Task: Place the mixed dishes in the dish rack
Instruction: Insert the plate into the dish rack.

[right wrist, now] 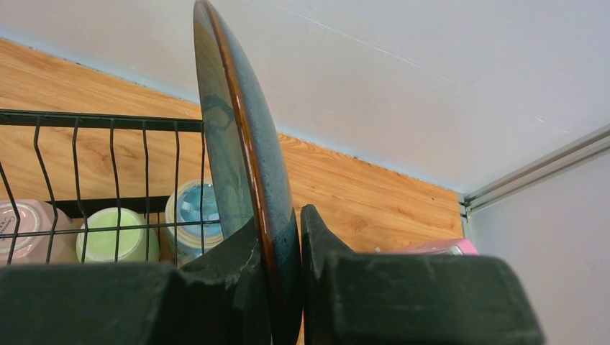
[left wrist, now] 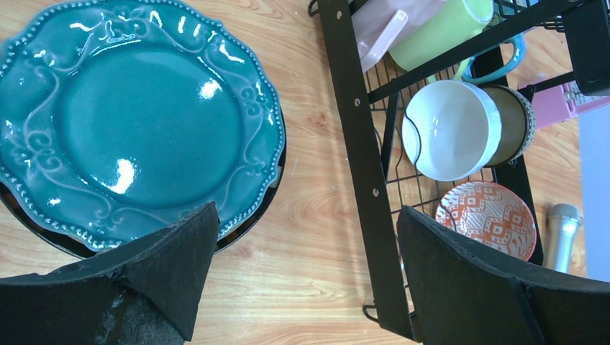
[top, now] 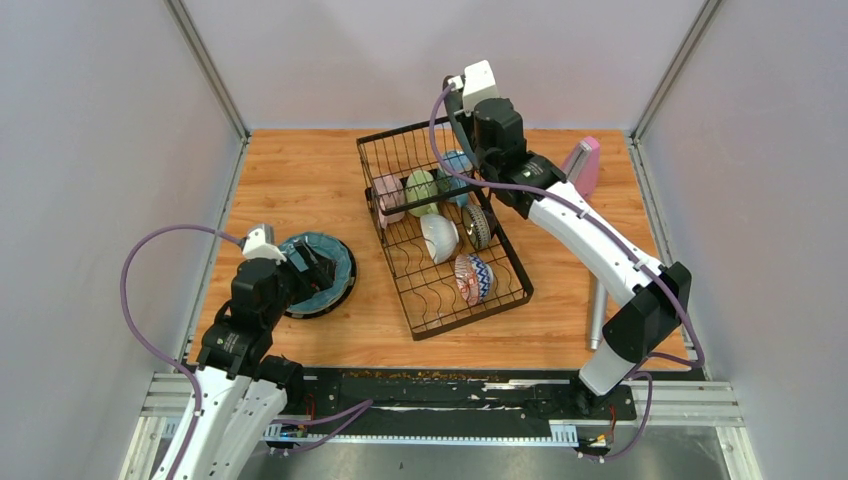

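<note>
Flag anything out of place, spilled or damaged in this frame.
Two non-dishes sit right of the dish rack: a pink metronome near its far corner and a silver microphone lying flat on the table. Brown crumbs speckle the black base strip at the near edge. Nothing looks broken.

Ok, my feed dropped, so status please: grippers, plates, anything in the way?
Left gripper open over teal plate on table. Right gripper shut on blue-grey plate, held on edge over rack. Mugs and bowls crowd rack.
</note>
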Controlling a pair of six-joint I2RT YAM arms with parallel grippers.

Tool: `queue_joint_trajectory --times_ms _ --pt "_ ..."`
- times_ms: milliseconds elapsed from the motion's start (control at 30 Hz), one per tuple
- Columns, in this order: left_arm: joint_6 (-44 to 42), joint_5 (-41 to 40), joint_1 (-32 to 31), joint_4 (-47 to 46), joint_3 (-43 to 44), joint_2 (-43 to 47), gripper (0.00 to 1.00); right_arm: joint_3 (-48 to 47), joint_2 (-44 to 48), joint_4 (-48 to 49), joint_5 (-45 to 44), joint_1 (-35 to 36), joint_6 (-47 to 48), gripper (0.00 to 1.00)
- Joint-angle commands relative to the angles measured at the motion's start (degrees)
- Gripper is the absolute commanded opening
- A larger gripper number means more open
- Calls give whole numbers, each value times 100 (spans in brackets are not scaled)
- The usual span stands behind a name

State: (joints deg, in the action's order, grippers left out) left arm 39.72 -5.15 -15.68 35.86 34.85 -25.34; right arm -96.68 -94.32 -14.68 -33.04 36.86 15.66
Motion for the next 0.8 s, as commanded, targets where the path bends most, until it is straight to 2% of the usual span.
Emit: queue_joint_trajectory --times_ms 0,133,400,767 --pt "1 -22 -23 25 13 -17 100 -127 155 719 -297 -60 -511 0" --pt "23 6 -23 -29 -19 -48 100 -337 256 635 -332 -73 -673 0" --pt "44 153 -22 -144 -18 -245 100 -1356 407 522 -297 -45 -449 0" --pt "118 316 -23 -244 -92 -360 100 -1060 418 510 -562 -39 -620 0"
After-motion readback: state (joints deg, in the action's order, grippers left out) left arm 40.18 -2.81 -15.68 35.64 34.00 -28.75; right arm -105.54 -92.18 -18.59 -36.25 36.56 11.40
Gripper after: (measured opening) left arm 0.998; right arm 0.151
